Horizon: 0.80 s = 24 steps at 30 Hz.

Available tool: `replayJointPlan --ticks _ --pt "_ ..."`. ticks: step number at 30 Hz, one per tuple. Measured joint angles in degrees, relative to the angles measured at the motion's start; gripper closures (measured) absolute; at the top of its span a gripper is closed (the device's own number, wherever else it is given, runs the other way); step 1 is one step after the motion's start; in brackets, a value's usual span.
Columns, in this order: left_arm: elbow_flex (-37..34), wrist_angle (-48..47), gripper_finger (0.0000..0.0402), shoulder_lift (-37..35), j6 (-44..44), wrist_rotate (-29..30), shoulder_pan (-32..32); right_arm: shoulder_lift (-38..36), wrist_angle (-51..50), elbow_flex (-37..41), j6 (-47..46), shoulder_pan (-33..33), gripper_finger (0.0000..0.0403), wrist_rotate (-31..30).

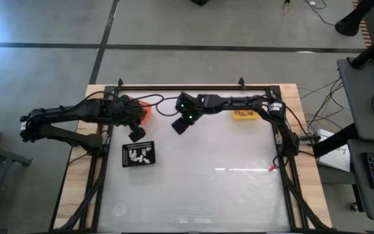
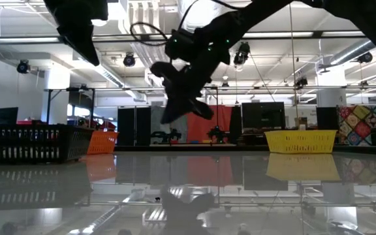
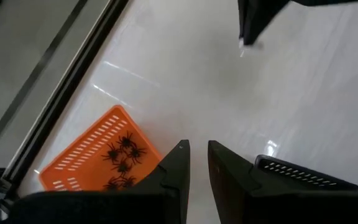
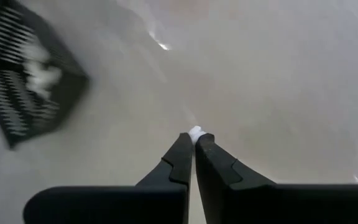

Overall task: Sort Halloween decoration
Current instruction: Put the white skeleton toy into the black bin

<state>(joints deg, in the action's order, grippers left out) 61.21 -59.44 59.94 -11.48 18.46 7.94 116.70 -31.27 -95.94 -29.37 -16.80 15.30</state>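
While blurred, right pincer (image 4: 193,142) clamps white trinket (image 4: 196,132) | left pincer (image 3: 198,149) slightly apart

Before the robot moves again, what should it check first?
1. Right end effector pinching a white trinket: ok, fingers shut on it.
2. Black tray with white trinkets visible for a drop: ok, it sits open below the arms.
3. Right end effector over the black tray: not ok, it is off to the side in the high view.
4. Left end effector carrying nothing: ok, narrow gap, empty.
5. Black spiders inside the orange tray: ok.
6. Yellow tray contents: cannot tell.
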Motion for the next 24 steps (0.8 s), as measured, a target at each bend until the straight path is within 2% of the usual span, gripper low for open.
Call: replayJointPlan --ticks 9,16,24 --pt "0.0 0.0 0.0361 0.0 -4.3 0.2 0.0 0.0 11.4 0.0 -0.1 4.5 0.0395 0.4" --pt "0.0 0.1 0.0361 0.0 -4.5 5.0 0.3 0.1 19.9 0.0 -0.2 6.0 0.0394 3.7" --pt "0.0 0.3 0.0361 0.0 -7.3 5.5 0.8 0.5 27.0 0.0 1.1 8.2 0.0394 4.6"
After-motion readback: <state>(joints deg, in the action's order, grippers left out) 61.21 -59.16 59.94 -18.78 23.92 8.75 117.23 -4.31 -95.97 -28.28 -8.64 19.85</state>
